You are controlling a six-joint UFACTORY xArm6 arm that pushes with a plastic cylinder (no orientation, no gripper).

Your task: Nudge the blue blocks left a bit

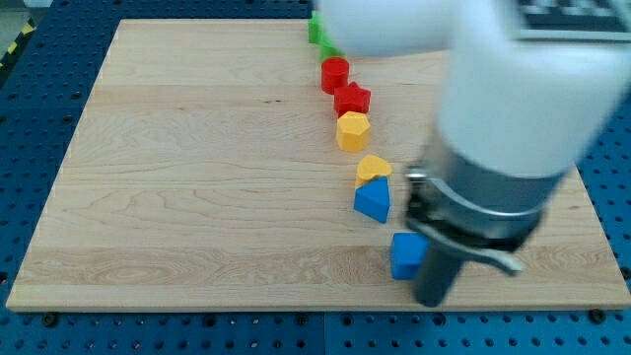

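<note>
Blue on pale wood counter (197, 177): the blue cube (407, 255) touches my tip (432, 299) on its right, no fingers here, so an off-centre push could spin it past the blue wedge (374, 200) under the yellow block (373, 169).

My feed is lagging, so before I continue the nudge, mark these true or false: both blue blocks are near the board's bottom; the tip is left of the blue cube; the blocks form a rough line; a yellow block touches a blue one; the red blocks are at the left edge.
1. True: the blue wedge-shaped block and blue cube sit low.
2. False: my tip is just right of the cube.
3. True.
4. True: the lower yellow block rests against the wedge.
5. False: the red blocks are near the top centre.
</note>
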